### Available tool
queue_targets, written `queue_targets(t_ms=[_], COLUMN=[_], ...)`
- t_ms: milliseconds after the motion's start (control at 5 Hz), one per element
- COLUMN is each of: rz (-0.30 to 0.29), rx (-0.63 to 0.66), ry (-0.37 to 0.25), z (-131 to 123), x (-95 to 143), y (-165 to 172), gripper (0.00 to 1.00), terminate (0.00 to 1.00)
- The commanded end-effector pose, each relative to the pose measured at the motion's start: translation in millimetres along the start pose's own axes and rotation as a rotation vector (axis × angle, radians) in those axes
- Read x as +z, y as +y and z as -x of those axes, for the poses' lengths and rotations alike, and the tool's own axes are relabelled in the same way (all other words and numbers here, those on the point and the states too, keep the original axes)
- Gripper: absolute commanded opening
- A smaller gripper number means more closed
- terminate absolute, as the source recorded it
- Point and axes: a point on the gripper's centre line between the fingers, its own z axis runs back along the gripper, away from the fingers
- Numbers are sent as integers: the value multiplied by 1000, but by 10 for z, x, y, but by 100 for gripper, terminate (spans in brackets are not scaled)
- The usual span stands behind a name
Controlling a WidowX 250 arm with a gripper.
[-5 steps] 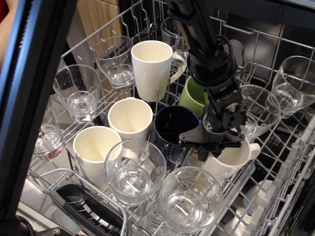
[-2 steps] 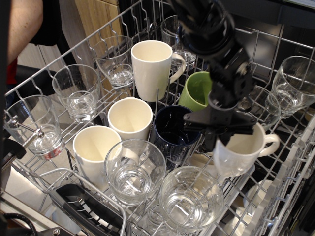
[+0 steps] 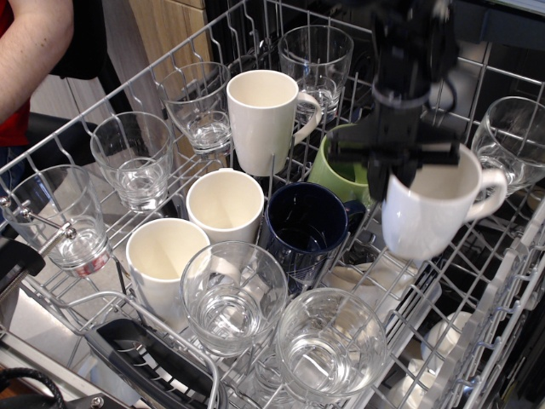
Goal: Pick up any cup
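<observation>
My gripper (image 3: 396, 175) hangs from the black arm at the upper right and is shut on the near rim of the cup (image 3: 430, 213). The cup is a short, wide, glossy white mug with a small loop handle on its right side. It hangs upright in the air above the wire dishwasher rack (image 3: 77, 290), clear of the wires, in front of the green mug (image 3: 341, 162). The fingertips are partly hidden by the cup's rim.
The rack holds a tall white mug (image 3: 264, 119), two cream cups without handles (image 3: 224, 204) (image 3: 166, 256), a dark blue mug (image 3: 306, 230) and several clear glasses. A person's arm (image 3: 34, 43) shows at the upper left.
The gripper has risen and moved right and back with the cup, lifting it out of the rack to well above the wires. The dark bar at the left has left the view.
</observation>
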Motion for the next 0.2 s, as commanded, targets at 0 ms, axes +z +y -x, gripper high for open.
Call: queue_targets(t_ms=[0], rz=[45], rx=[-55], ry=[-1], z=[-123], x=[629], y=[7], gripper=[0], terminate=[100])
